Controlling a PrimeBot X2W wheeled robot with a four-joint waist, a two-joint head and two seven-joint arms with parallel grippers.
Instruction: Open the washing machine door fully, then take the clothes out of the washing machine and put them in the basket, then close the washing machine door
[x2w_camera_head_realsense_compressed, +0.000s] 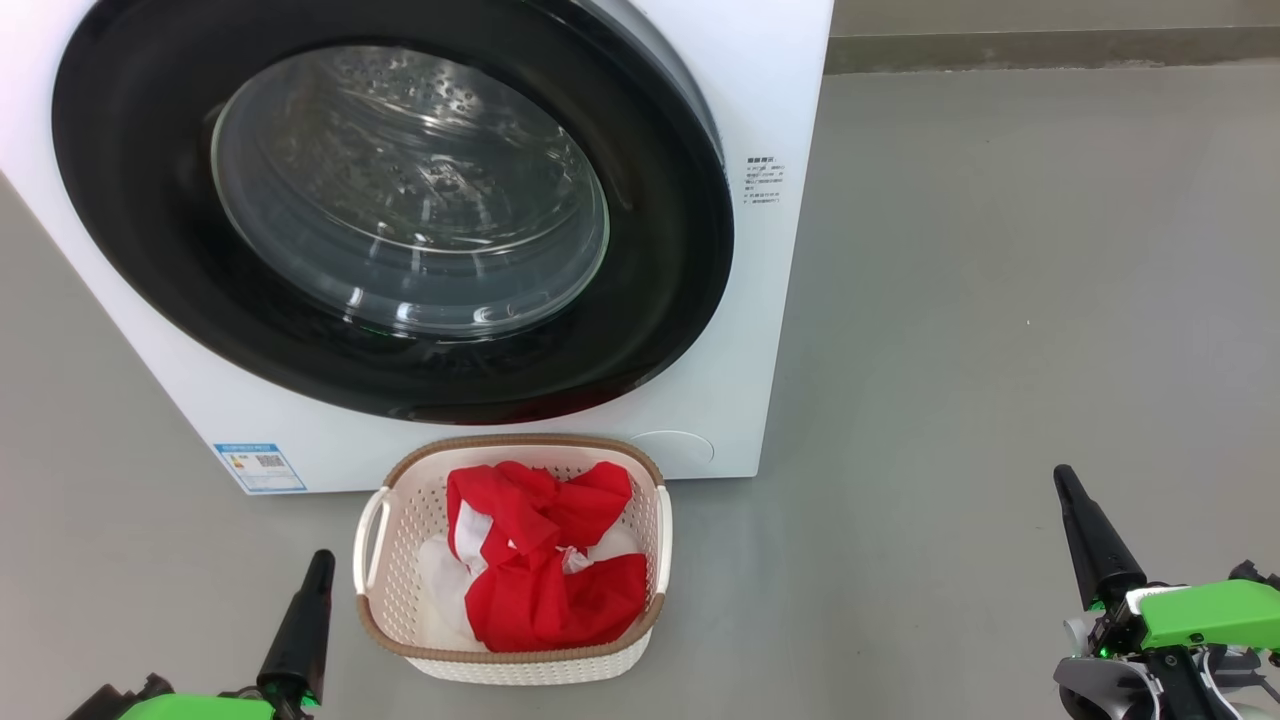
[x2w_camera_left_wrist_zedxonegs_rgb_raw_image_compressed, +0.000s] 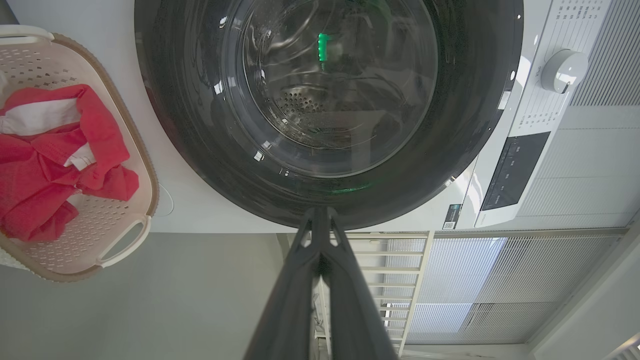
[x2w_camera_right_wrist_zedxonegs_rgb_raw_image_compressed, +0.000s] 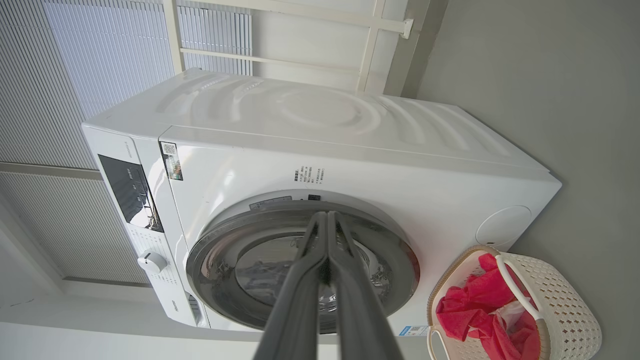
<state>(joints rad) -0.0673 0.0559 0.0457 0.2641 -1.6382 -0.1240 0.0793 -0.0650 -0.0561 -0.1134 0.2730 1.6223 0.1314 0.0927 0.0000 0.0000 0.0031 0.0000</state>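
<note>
Basket (x2w_camera_head_realsense_compressed: 520, 441) w/ clothes (x2w_camera_head_realsense_compressed: 550, 590), beside washer (x2w_camera_head_realsense_compressed: 765, 320).

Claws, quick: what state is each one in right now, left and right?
Left claw: closed, holding nothing.
Right claw: closed, holding nothing.

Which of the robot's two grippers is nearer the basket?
The left gripper, its dark tip close beside the basket; the right gripper stands well away across the grey floor.

Smooth grey floor (x2w_camera_head_realsense_compressed: 1000, 300), pale slatted blinds (x2w_camera_right_wrist_zedxonegs_rgb_raw_image_compressed: 75, 75), and a cream frame (x2w_camera_right_wrist_zedxonegs_rgb_raw_image_compressed: 370, 50).
</note>
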